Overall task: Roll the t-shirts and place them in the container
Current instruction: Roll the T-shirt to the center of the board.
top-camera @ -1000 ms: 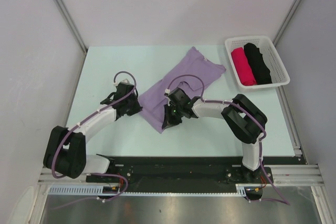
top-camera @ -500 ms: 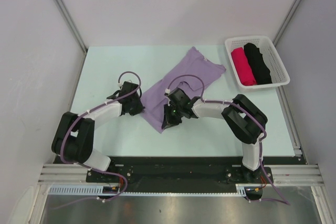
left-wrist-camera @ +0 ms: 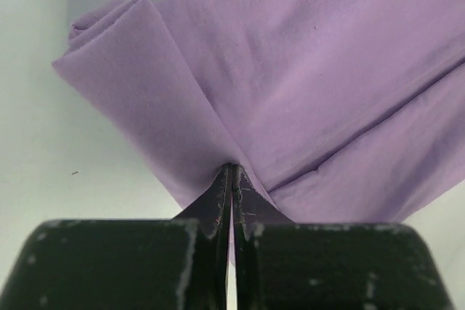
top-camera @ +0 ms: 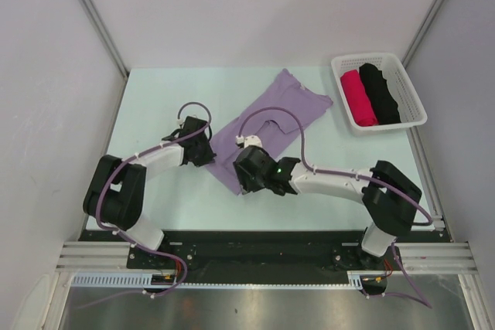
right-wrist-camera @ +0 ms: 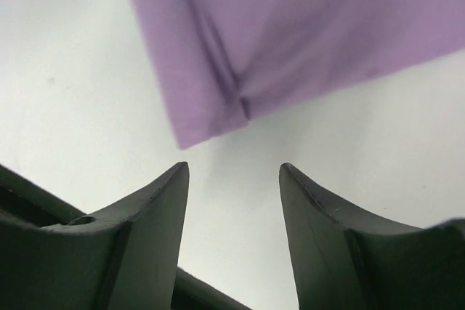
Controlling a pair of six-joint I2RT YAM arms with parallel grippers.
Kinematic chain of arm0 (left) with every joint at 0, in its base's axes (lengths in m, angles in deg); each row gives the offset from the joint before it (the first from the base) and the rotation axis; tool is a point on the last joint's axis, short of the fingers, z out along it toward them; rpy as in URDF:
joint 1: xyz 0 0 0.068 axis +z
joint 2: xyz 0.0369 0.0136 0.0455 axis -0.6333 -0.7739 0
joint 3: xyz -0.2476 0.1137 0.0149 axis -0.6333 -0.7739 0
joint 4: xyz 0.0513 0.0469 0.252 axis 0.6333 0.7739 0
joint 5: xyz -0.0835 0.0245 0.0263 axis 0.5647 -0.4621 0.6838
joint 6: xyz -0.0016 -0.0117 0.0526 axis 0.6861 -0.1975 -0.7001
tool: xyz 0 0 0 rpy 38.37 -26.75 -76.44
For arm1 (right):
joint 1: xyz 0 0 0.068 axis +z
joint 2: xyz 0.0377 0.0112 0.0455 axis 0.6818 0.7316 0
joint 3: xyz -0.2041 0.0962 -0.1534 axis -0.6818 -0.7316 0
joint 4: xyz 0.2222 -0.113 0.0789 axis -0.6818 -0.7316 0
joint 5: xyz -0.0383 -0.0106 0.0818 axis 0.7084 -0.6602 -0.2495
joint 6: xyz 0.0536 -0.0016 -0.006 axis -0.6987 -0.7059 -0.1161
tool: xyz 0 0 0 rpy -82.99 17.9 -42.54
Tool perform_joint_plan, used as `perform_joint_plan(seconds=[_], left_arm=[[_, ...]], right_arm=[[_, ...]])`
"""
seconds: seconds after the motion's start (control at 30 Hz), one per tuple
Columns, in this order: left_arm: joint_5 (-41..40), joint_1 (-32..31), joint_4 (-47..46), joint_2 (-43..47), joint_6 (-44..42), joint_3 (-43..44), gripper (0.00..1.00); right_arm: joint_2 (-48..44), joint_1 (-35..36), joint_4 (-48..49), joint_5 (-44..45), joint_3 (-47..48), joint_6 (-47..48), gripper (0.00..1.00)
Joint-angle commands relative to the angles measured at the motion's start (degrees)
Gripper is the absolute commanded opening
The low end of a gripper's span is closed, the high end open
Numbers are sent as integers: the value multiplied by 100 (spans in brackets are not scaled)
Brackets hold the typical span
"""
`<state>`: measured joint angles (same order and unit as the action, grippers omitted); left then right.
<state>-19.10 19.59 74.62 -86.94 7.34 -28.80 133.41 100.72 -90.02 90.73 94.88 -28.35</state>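
Note:
A lilac t-shirt, folded into a long strip, lies diagonally across the middle of the pale table. My left gripper sits at its near left short end. In the left wrist view that gripper is shut, pinching a ridge of the lilac cloth. My right gripper hovers by the strip's near corner; its jaws stand open with only bare table between them, and the shirt's corner lies just ahead of the tips. A crimson-pink roll and a black roll lie in the basket.
A white slatted basket stands at the table's back right corner. Grey walls close in the table at the left, the back and the right. A black rail runs along the near edge by the arm bases.
My right gripper has opened, let go of the shirt's near corner and drawn back a little. Its arm has stretched lower and to the right. The left gripper has dipped a little at the shirt's edge.

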Motion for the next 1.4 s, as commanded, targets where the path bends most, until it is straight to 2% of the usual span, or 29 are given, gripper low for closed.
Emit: perform_joint_plan(seconds=[0.0, 0.23, 0.5, 0.73, 0.97, 1.23, 1.37], left_arm=[[63, -25, -182, -141, -32, 178, 1], [142, -25, -217, -343, 12, 284, 1], [134, -25, -94, -457, 3, 433, 1], [134, -25, -68, -545, 3, 486, 1], [160, -25, -33, -554, 3, 565, 1], [204, -25, 64, -563, -14, 670, 2], [222, -25, 82, -580, -49, 714, 2]], right_arm=[[-420, 782, 355, 2190, 59, 1046, 59], [2, 1152, 1277, 2270, 94, 2198, 61], [775, 1565, 1463, 2472, 533, 3138, 59], [1171, 1618, 1297, 2648, 823, 3341, 59], [1470, 1574, 1129, 2780, 938, 3430, 55], [1470, 1416, 936, 2368, 947, 3315, 43], [1391, 1180, 839, 1824, 938, 3236, 36]])
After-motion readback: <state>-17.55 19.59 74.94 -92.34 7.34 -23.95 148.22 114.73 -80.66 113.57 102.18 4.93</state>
